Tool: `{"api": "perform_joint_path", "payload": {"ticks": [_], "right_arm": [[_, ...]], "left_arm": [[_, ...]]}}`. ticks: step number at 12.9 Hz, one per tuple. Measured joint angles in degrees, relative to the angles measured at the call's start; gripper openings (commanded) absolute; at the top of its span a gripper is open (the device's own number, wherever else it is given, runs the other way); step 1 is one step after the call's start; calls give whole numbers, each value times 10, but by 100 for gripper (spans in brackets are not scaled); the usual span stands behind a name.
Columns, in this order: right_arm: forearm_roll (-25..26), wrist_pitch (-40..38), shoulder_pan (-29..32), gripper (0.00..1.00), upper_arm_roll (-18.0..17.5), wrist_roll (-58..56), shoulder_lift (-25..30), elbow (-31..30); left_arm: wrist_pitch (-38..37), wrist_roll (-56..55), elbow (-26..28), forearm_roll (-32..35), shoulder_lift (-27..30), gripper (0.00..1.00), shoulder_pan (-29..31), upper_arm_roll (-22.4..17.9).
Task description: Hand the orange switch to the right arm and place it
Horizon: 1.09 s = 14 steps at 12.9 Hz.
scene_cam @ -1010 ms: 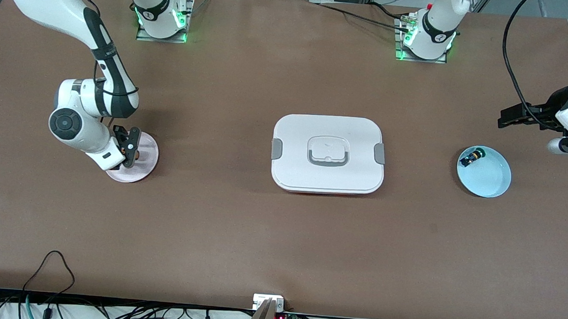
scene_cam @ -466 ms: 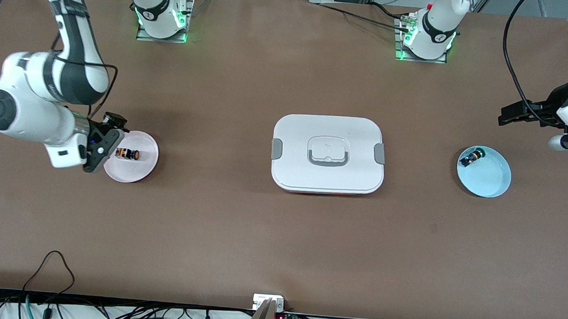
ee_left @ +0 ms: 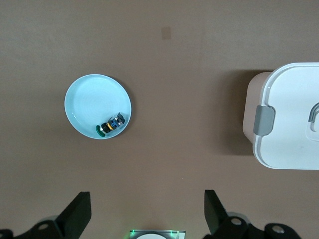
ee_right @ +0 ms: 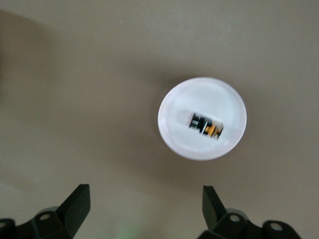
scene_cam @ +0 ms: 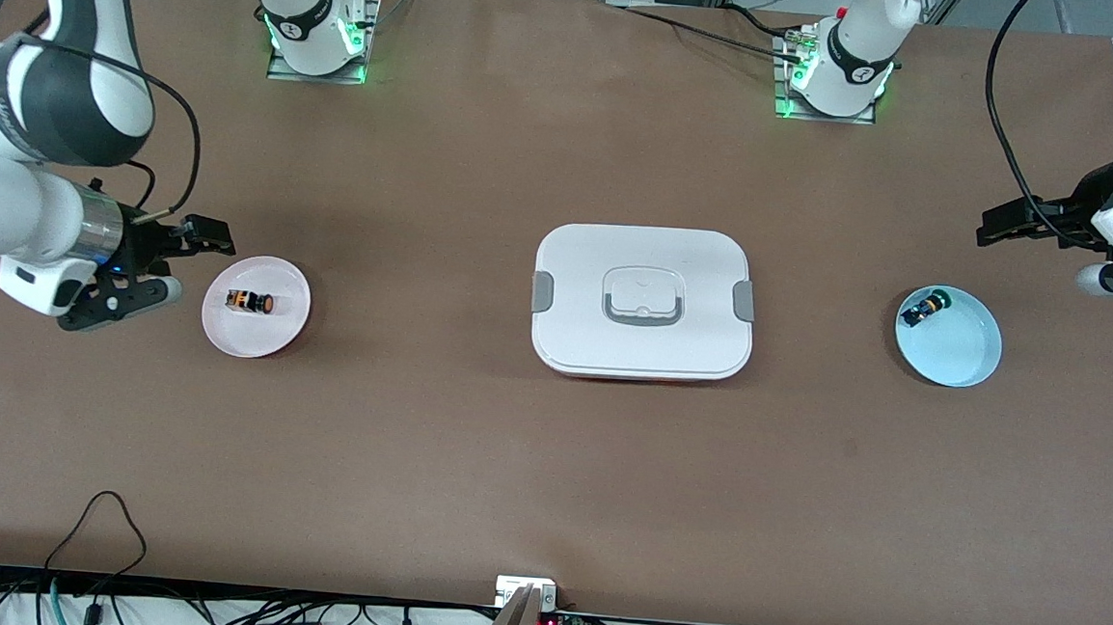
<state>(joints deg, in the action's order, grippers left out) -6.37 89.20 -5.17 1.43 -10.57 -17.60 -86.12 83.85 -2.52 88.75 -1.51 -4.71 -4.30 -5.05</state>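
The orange switch [scene_cam: 250, 301] lies on its side on a pink plate [scene_cam: 284, 285] toward the right arm's end of the table. It also shows in the right wrist view [ee_right: 206, 125], on the plate [ee_right: 178, 130]. My right gripper [scene_cam: 173, 264] is open and empty, up beside the plate, apart from it; its jaws stand wide in the right wrist view [ee_right: 144, 206]. My left gripper [scene_cam: 989, 229] is open and empty at the left arm's end, above a light blue plate [scene_cam: 962, 357], and waits; its jaws stand wide in the left wrist view [ee_left: 148, 209].
A green-capped button [scene_cam: 926, 308] lies in the light blue plate, also in the left wrist view [ee_left: 110, 125] on the plate [ee_left: 89, 102]. A white lidded container [scene_cam: 642, 301] with grey clips sits at mid-table, also in the left wrist view [ee_left: 289, 124].
My right gripper let go of the orange switch on the pink plate, opened, and drew back toward the right arm's end of the table. The left arm has hardly moved.
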Motion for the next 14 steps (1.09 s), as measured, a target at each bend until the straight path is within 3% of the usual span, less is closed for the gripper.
{"api": "perform_joint_path", "payload": {"ticks": [2,5,9,14], "right_arm": [[-3,-34,-7,100,0,51,3,40],[18,-4,-13,100,19,63,13,59],[79,-8,-9,100,46,80,30,58],[90,25,-12,100,46,86,90,-25]], "left_arm": [[2,0,0,0,0,100,1,-1],[4,0,-1,0,0,100,6,-4],[10,27,-7,12,0,100,8,-6],[11,43,-7,12,-3,100,21,-9]]}}
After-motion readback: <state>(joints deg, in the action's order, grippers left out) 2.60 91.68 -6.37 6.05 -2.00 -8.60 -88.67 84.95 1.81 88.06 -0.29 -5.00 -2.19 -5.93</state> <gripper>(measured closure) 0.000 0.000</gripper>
